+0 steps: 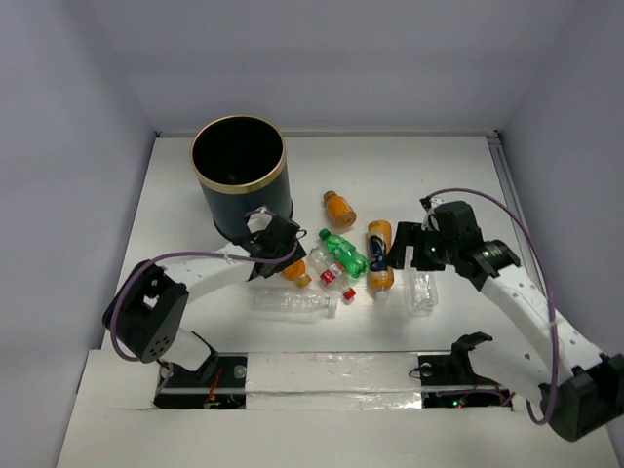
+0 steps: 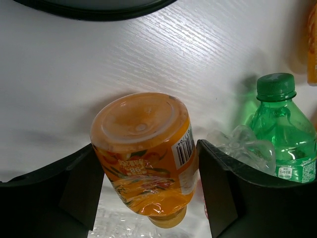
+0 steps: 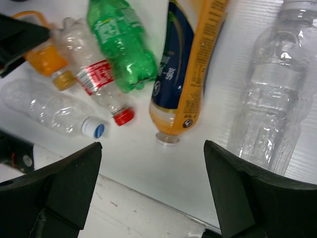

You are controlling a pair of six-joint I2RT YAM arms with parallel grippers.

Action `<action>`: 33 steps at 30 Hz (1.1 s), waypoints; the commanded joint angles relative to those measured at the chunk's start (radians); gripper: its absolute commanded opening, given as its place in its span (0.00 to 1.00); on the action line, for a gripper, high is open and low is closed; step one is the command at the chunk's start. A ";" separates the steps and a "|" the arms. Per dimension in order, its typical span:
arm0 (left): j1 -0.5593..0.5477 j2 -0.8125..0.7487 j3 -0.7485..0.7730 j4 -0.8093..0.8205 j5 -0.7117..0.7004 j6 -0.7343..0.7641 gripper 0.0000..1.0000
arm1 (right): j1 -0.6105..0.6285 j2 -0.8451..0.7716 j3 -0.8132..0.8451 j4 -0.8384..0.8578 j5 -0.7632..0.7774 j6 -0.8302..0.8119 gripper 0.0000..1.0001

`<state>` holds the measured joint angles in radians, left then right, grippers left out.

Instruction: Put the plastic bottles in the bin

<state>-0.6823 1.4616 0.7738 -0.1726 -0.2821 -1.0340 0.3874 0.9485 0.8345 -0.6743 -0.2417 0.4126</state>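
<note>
The left hand (image 2: pixel 148 166) pinches the small orange bottle (image 2: pixel 141 144) across its body, just beside the bin (image 1: pixel 244 210) (a short carry). The right hand (image 3: pixel 152 148) hangs wide open above the blue-labelled bottle (image 3: pixel 190 69) lying on the desk (image 1: pixel 439 175), seemingly lining up.

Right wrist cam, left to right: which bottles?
small orange bottle → red-label bottle → green bottle → blue-label orange bottle → big clear bottle. Left out: white-cap clear bottle, which overlaps the first two.

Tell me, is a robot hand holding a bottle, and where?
The left gripper squeezes the orange bottle across its labelled middle. The right gripper is open, holding nothing.
</note>
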 commanded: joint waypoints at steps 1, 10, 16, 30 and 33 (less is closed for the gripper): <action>0.012 -0.079 -0.004 -0.019 -0.049 0.044 0.57 | 0.005 0.091 0.020 0.125 0.088 0.029 0.89; 0.012 -0.331 0.050 -0.159 -0.094 0.124 0.50 | 0.005 0.410 0.133 0.257 0.192 0.048 0.88; 0.012 -0.466 0.206 -0.249 -0.100 0.196 0.48 | 0.005 0.604 0.238 0.274 0.191 0.043 0.88; 0.279 -0.186 0.886 -0.242 -0.105 0.554 0.48 | 0.005 0.739 0.282 0.277 0.239 0.040 0.54; 0.352 -0.115 0.894 -0.208 -0.091 0.586 0.48 | 0.005 0.638 0.291 0.248 0.300 0.035 0.53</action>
<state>-0.3710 1.2861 1.6539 -0.4023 -0.4011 -0.5335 0.3874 1.7020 1.0916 -0.4343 -0.0105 0.4492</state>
